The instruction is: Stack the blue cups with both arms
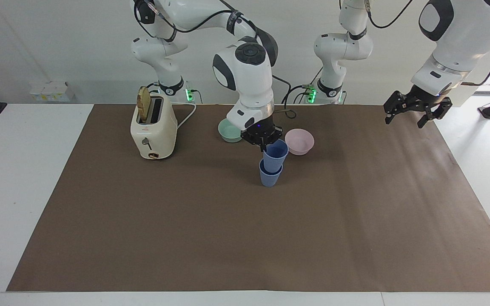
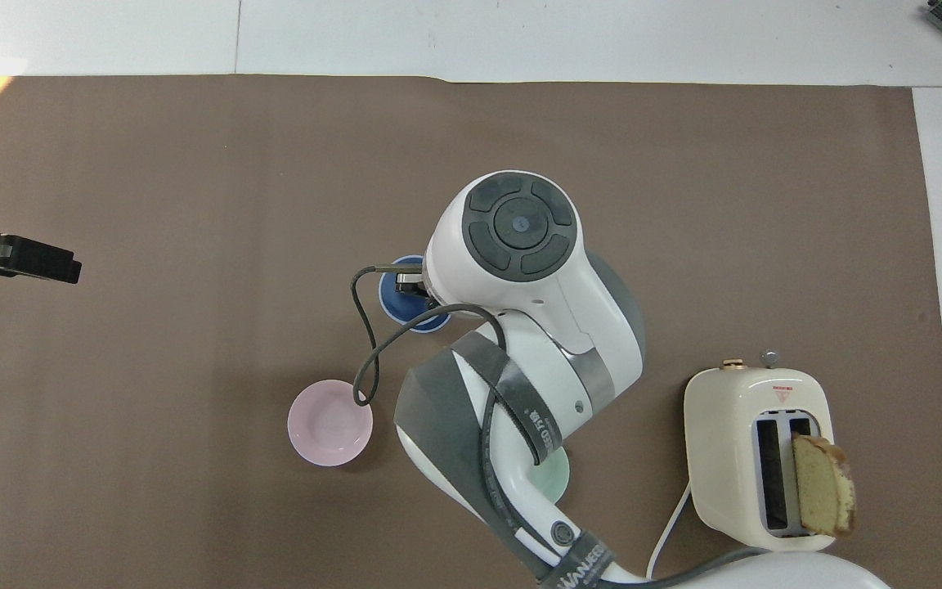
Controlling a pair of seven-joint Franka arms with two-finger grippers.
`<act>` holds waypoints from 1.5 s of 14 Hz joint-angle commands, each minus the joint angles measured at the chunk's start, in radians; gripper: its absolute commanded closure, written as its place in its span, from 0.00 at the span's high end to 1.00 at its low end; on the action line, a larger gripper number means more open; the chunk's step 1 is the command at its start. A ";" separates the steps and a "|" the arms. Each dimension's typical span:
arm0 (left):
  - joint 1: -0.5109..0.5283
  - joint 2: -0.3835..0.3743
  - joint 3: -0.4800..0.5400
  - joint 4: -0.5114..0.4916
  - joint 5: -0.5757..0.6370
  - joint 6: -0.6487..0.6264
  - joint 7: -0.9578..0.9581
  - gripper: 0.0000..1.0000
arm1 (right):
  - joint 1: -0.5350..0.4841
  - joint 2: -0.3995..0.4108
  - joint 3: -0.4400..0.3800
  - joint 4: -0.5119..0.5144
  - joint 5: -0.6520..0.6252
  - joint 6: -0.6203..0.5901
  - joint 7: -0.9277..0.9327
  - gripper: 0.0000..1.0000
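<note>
Right hand [image 1: 264, 143] is pinching the rim of the top blue cup [image 1: 275, 155] on the side nearer to the robots, so its fingers are closed on that rim. This cup is tilting a little, and its bottom is sitting inside the bottom blue cup [image 1: 270, 177]. The bottom blue cup is standing on the brown mat [image 1: 245, 238] that is covering the middle of the bench [image 1: 24, 178].

Both cups are a bit farther from the robots than the pink bowl [image 1: 299, 141] and the teal bowl [image 1: 229, 130]. From above, the big white arm is hiding part of the cups, and much of the top cup's blue opening [image 2: 405, 304] is showing.

Left hand [image 1: 416, 111] is hanging in the air over the edge of the mat at the left arm's end of the bench, well apart from the cups. Its fingers are spreading open and holding nothing. That arm is waiting.

A cream toaster [image 1: 153, 129] with a slice of bread [image 1: 144, 103] in it is standing toward the right arm's end.
</note>
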 commanded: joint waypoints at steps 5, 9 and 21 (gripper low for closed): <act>0.009 -0.006 -0.005 0.002 0.013 -0.005 0.003 1.00 | -0.005 -0.002 0.004 -0.070 0.007 0.059 0.009 0.00; 0.011 -0.008 -0.005 0.002 0.013 -0.005 0.001 1.00 | -0.005 0.047 0.004 -0.087 -0.001 0.122 0.009 0.00; 0.011 -0.008 -0.005 0.002 0.013 -0.005 0.003 1.00 | -0.113 -0.059 -0.007 -0.029 -0.063 -0.087 -0.062 1.00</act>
